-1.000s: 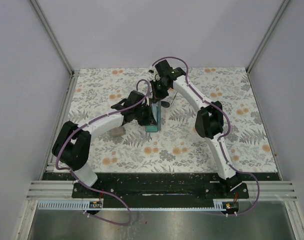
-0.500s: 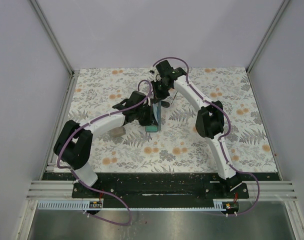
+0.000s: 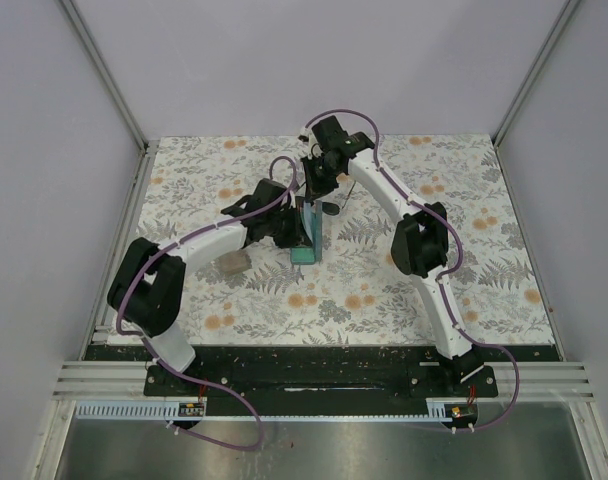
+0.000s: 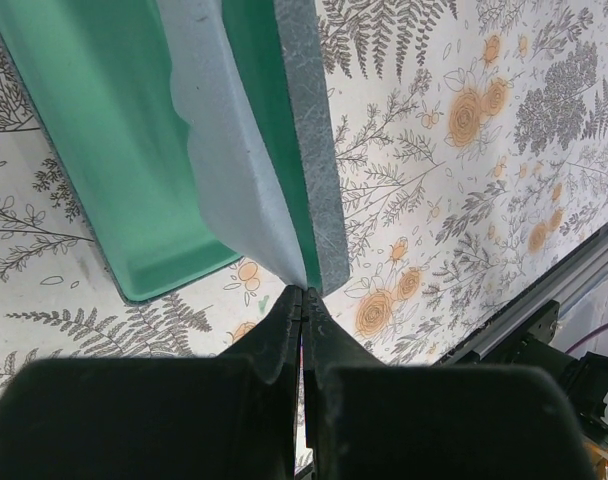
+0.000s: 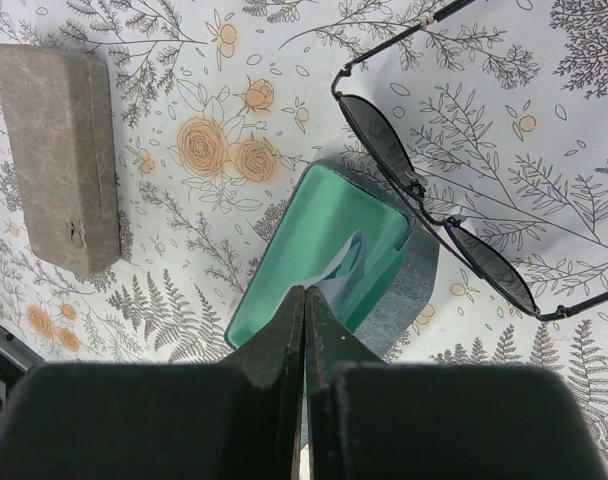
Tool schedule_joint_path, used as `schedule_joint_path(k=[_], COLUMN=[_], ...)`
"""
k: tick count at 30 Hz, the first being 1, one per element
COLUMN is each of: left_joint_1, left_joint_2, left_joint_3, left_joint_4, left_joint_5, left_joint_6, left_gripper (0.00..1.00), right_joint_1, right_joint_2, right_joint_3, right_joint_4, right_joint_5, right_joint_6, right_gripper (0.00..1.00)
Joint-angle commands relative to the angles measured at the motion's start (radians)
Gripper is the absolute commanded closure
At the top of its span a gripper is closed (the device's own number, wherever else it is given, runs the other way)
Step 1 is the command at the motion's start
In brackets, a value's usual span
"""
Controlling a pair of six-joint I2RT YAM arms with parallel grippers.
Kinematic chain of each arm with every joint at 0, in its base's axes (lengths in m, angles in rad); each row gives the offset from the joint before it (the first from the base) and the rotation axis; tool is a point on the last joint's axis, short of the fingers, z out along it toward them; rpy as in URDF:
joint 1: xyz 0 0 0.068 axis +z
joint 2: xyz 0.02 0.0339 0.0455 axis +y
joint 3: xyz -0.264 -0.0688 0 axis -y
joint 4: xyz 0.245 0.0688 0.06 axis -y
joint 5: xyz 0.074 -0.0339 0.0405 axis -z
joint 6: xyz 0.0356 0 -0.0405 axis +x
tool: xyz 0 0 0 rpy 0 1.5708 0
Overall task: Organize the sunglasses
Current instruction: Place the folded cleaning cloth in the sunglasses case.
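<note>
The black wire-framed sunglasses (image 5: pixel 399 165) lie open on the floral table, just right of the open teal case (image 5: pixel 314 245); they also show in the top view (image 3: pixel 331 208). A light-blue cloth (image 4: pixel 234 150) rises out of the case. My right gripper (image 5: pixel 304 290) is shut, with the cloth's upper fold at its tips. My left gripper (image 4: pixel 302 292) is shut, with the cloth's lower corner at its tips, beside the case's grey lid (image 4: pixel 309 140). In the top view both grippers meet over the case (image 3: pixel 306 240). The purple-lensed pair is out of view.
A closed beige case (image 5: pixel 59 155) lies left of the teal case; it also shows in the top view (image 3: pixel 234 263). Grey walls with metal rails enclose the table (image 3: pixel 464 200) on three sides. The arm bases stand at the near edge.
My left gripper has shifted slightly beside the case. My right gripper has risen a little. The case and sunglasses have not moved.
</note>
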Motion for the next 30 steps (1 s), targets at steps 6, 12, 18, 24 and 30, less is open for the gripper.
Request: schedule_joint_path(k=[6,12,18,24,30], left_joint_1=[0.011,0.011,0.011,0.013,0.008], left_joint_2=[0.032,0.026,0.0,-0.017,-0.012], left_joint_3=[-0.017,-0.034,-0.054,-0.06,-0.055], left_joint_4=[0.084,0.103,0.109,0.109,0.106], left_joint_5=[0.058,0.073,0.079,0.084,0.087], left_joint_6=[-0.004,-0.013,-0.019,-0.025,-0.024], left_gripper=[1.0,1.0,1.0,1.0,1.0], right_joint_1=[-0.006,-0.006,-0.006,-0.006,-0.006], right_joint_2=[0.018,0.032,0.041,0.049,0.061], right_joint_3=[0.064,0.072,0.067,0.071,0.078], right_joint_4=[0.01,0.002,-0.001,-0.003,-0.001], right_joint_5=[-0.009,-0.016,-0.016,-0.007,-0.001], right_joint_6=[0.008,0.008,0.008,0.008,0.006], right_gripper=[1.0,1.0,1.0,1.0,1.0])
